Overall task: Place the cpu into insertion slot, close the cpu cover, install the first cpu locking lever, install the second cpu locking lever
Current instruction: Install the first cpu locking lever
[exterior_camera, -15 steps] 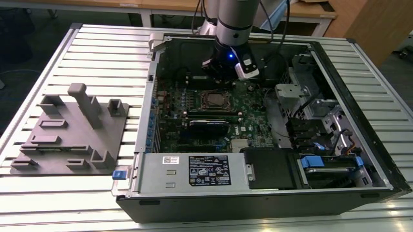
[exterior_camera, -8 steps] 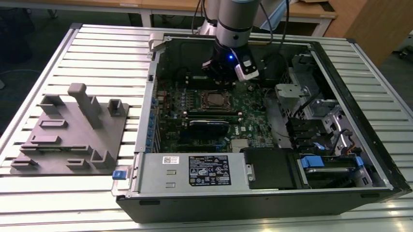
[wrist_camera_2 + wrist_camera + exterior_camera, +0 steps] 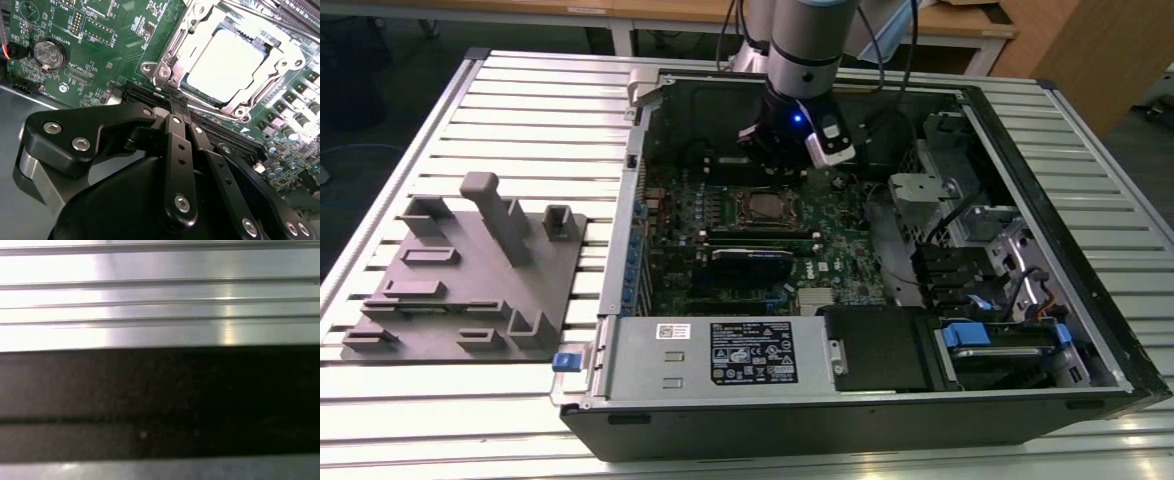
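Observation:
The cpu (image 3: 227, 62) lies flat in the insertion slot (image 3: 761, 207), its pale metal top showing through the cut-out of the cpu cover (image 3: 172, 50). That silvery frame is down over the chip. Thin metal lever rods (image 3: 215, 107) run along the socket's edges; I cannot tell whether they are latched. In the second wrist view my gripper (image 3: 178, 102) is shut with nothing between its black fingers (image 3: 173, 145), the tips just beside the socket's edge. In the exterior view the gripper (image 3: 781, 165) hangs inside the open case, just beyond the socket on the far side.
The socket sits on a green board (image 3: 841, 230), with a long black card (image 3: 750, 257) and a labelled power supply box (image 3: 720, 352) nearer the front. Drive cages and cables (image 3: 987, 260) fill the exterior view's right. A grey fixture plate (image 3: 467, 270) lies on the slatted table at the left.

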Available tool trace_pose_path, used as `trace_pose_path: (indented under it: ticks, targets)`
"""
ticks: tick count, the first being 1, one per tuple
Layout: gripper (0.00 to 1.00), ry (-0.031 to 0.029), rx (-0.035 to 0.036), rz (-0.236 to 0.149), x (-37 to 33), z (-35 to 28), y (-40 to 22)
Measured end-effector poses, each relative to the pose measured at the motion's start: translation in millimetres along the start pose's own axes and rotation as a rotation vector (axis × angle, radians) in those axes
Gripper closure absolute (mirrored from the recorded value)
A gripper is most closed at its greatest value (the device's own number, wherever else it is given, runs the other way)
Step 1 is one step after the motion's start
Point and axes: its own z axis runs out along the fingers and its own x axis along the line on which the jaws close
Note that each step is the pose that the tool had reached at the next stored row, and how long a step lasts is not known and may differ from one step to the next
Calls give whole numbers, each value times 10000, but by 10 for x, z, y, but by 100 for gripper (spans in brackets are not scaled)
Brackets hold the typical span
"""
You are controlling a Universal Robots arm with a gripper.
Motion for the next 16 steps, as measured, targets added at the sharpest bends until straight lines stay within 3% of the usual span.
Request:
trace_pose_path:
  ticks: [16]
  targets:
    - [90,0,21,0,-6,10,-1]
